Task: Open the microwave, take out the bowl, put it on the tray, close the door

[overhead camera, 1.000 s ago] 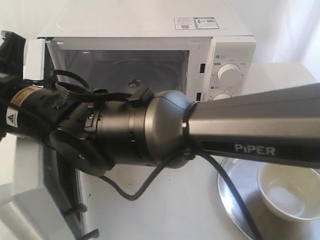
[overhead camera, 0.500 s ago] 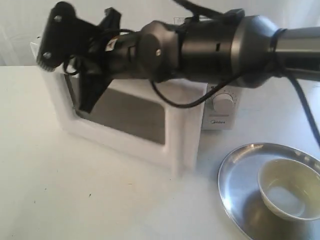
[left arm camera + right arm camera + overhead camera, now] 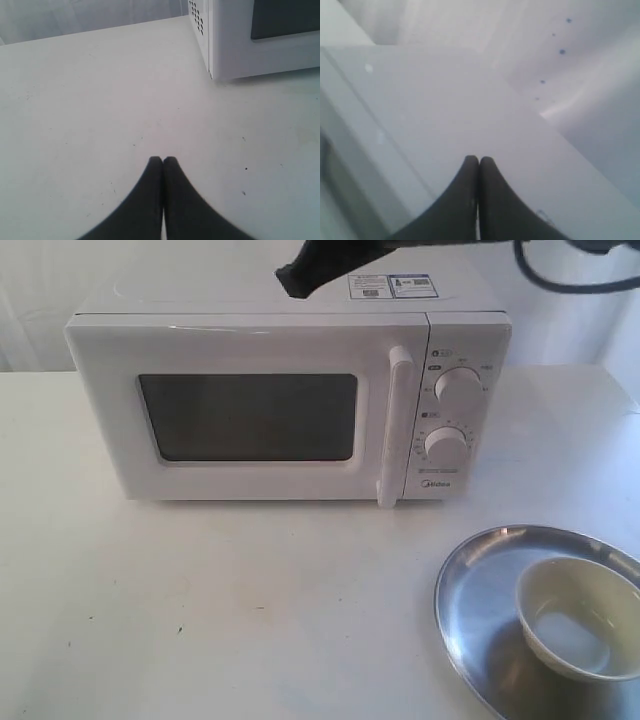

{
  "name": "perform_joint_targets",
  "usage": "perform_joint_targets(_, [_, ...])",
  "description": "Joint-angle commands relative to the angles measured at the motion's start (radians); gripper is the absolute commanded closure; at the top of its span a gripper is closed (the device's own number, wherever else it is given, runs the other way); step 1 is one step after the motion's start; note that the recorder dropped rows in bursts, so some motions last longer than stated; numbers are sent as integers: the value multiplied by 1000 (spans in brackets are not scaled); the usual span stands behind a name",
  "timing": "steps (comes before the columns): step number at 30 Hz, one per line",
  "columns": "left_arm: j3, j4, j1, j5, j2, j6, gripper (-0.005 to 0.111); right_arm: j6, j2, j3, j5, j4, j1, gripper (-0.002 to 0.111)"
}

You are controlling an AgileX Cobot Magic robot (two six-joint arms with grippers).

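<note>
The white microwave (image 3: 290,400) stands at the back of the table with its door (image 3: 250,415) shut flat and the bar handle (image 3: 396,425) upright. The cream bowl (image 3: 580,618) sits inside the silver tray (image 3: 480,590) at the front right. My right gripper (image 3: 290,280) hovers above the microwave's top, shut and empty; its wrist view shows the shut tips (image 3: 479,160) over the white top (image 3: 445,100). In the left wrist view my left gripper (image 3: 163,160) is shut, empty, over bare table, with the microwave's corner (image 3: 220,45) off to one side.
Two round knobs (image 3: 458,386) sit on the microwave's right panel. White table (image 3: 200,610) spreads in front of and left of the microwave. A pale wall or curtain stands behind.
The door went from wide open to fully shut. The right arm, which filled the view while pushing the door, has risen up and back above the microwave.
</note>
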Motion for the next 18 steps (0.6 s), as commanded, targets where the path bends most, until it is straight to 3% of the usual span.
perform_joint_targets(1, [-1, -3, -1, 0, -2, -6, 107, 42, -149, 4, 228, 25, 74, 108])
perform_joint_targets(4, [-1, -3, -1, 0, -2, -6, 107, 44, -258, 31, 311, 25, 136, 108])
perform_joint_targets(10, [-1, -3, -1, 0, -2, -6, 107, 129, -501, 193, 290, 88, 216, 108])
perform_joint_targets(15, [-1, -3, -1, 0, -2, -6, 107, 240, -745, 490, 236, 110, 216, 108])
perform_joint_targets(18, [-1, -3, -1, 0, -2, -6, 107, 440, -856, 598, 245, 112, 216, 108])
